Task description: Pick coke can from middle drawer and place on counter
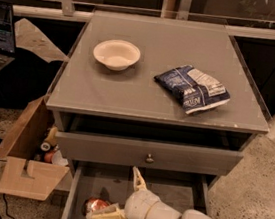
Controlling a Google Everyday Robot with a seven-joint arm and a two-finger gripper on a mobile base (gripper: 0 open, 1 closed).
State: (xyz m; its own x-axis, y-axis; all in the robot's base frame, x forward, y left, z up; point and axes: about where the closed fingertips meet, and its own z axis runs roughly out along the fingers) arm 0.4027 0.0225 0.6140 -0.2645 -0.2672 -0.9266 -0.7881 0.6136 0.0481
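Counter (144,100), one bowl (116,54), one bag (192,88), one coke can (95,205) in drawer (101,183), gripper (116,197) spread alongside

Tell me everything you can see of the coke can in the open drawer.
The coke can is small, red-orange and shiny, like metal. It seems to lie on its side on the grey floor of the middle drawer, in the left part toward the front. Only part of it shows. The gripper, open and reaching into the drawer, has its lower finger lying across the can's near side, seemingly touching it. The other finger points up, clear of the can. No label is readable.
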